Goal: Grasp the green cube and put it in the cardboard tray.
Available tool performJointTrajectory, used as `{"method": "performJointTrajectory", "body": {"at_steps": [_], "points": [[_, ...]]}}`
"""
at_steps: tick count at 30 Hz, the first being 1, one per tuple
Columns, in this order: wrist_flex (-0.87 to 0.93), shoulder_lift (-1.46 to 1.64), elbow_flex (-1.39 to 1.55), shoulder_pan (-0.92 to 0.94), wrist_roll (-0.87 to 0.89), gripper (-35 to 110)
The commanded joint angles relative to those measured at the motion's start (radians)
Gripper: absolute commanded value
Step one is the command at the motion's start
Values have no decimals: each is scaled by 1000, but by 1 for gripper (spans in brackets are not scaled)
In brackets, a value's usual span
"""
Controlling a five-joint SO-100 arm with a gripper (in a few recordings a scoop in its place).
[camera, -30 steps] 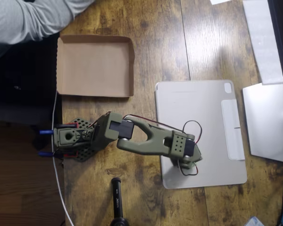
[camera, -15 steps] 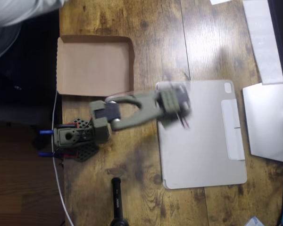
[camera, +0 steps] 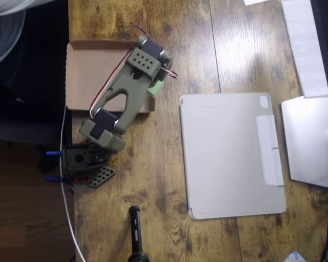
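In the overhead view the olive-green arm reaches from its base up over the right part of the cardboard tray (camera: 93, 71). The small light-green cube (camera: 156, 89) peeks out from under the wrist, just above the tray's right wall near its lower right corner. My gripper (camera: 151, 85) is opening at the cube. Its fingers are mostly hidden beneath the wrist block. The tray is a shallow brown box at the table's upper left, and its left part is bare.
A flat grey tablet cover (camera: 229, 153) lies to the right of the tray. A black cylindrical object (camera: 135, 234) sits at the bottom edge. White flat items (camera: 309, 142) line the right side. A person's grey sleeve (camera: 11, 11) shows at the top left.
The arm has swung from over the grey tablet cover leftward and up to the tray's right edge. The green cube now shows at the gripper.
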Motion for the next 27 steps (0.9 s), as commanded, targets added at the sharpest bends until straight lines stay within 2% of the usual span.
{"method": "performJointTrajectory", "body": {"at_steps": [1, 5, 9, 20, 24, 27], "points": [[-28, 60, 49, -29, -8, 15], [-49, 66, 101, -38, -32, 16], [-67, 69, 118, -38, -83, 24], [-74, 54, 155, -6, -129, 23], [-66, 54, 206, 133, -186, 15], [-64, 23, 216, 387, -210, 2]]}}
